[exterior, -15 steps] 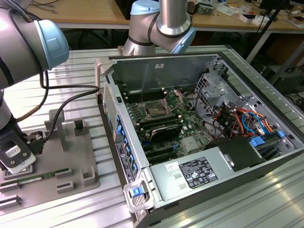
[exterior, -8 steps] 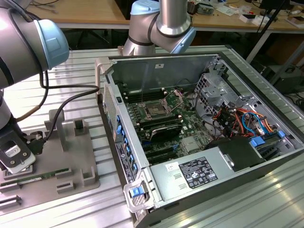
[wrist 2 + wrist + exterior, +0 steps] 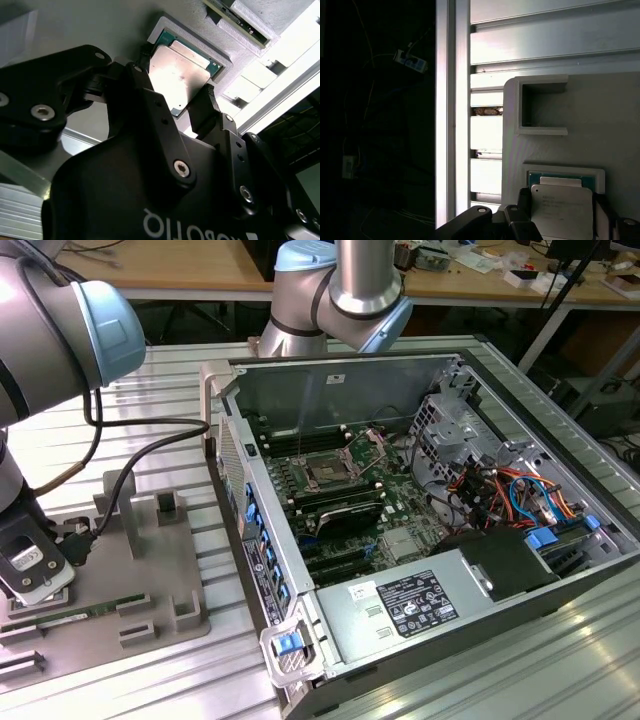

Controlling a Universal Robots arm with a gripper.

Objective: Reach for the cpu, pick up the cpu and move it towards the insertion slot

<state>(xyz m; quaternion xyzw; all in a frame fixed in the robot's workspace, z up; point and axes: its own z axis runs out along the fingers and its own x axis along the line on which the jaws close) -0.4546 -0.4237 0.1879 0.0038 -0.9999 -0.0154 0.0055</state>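
Observation:
The cpu [image 3: 181, 70] is a silvery square chip with a thin green rim. It lies at the square recess of the grey plastic tray [image 3: 150, 565] and also shows in the first wrist view [image 3: 562, 212]. My gripper [image 3: 176, 76] straddles it, and the black fingertips [image 3: 207, 100] touch two opposite edges, so it is shut on the chip. The chip has not left the recess. In the exterior view the gripper [image 3: 35, 585] hangs low over the tray at the far left. The insertion slot [image 3: 328, 472] sits on the green motherboard inside the open computer case.
A long green memory stick [image 3: 62, 615] lies in the tray beside the gripper. The tray has raised grey blocks [image 3: 165, 510]. The case's metal wall [image 3: 232, 470] stands between tray and motherboard. A black cable [image 3: 150, 440] runs along the arm. Ribbed aluminium table [image 3: 545, 45] lies beneath.

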